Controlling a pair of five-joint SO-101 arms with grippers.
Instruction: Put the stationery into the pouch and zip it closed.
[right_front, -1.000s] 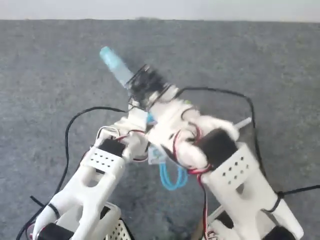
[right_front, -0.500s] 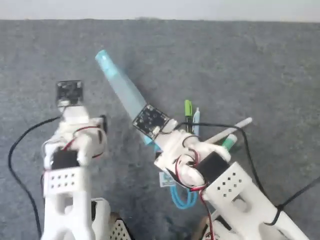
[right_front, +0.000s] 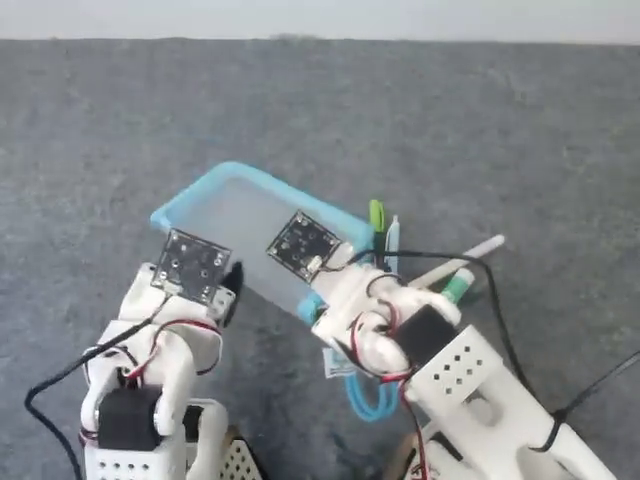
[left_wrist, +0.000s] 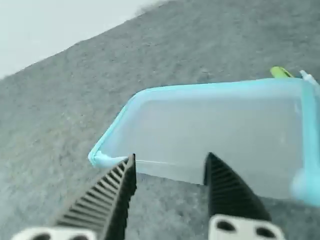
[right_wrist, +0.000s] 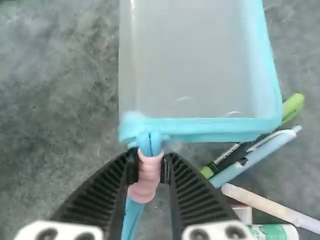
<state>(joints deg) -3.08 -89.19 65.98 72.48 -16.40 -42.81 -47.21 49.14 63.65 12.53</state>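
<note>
Pouch (right_front: 250, 215), a clear bag with a blue rim, sits at the centre of the high view, and nothing can be seen inside it. By this evidence the job has barely begun: no stationery is packed, and zipping shut comes only after that. Whether the zip is open now cannot be told.

A green pen (right_front: 377, 215), a pale blue pen (right_front: 392, 237), a white pen (right_front: 470, 255) and a green-and-white tube (right_front: 458, 288) are clustered on the grey table (right_front: 500, 120). They are just right of the pouch in the frame, the green pen hard against its right end. All four appear left to load.

The right gripper (right_wrist: 149, 157) is clenched on a pink tab (right_wrist: 146, 177) and a blue strap at the pouch's corner, lower centre in the right wrist view. Its arm comes in from the lower right of the high view, wrist over the pouch's right end.

The left gripper (left_wrist: 170, 160) is released, jaws partly open and grasping nothing. It is poised at the pouch's long edge, one tip near a corner. Its arm stands folded at the lower left of the high view, wrist beside the pouch's left end. That pose suggests one arm anchoring the pouch while the other prepares to take its edge.
</note>
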